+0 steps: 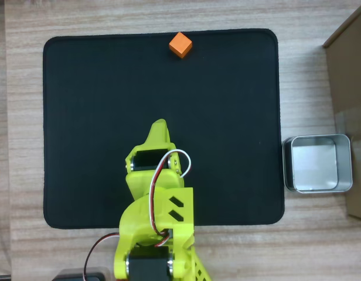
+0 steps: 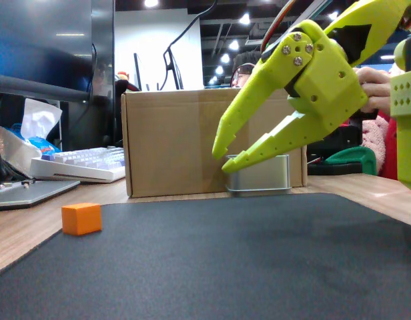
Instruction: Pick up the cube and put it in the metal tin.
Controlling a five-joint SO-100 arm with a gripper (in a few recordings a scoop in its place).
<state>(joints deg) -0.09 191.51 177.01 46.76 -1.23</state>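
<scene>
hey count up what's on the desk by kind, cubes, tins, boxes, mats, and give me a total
Cube: 1
Metal tin: 1
Cardboard box: 1
Black mat: 1
Total: 4

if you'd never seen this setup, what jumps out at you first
The lime-green gripper fills the right of the fixed view, jaws open above the black mat. Next comes the orange cube at the mat's far edge in the overhead view, and the metal tin on the wooden table to the mat's right.
</scene>
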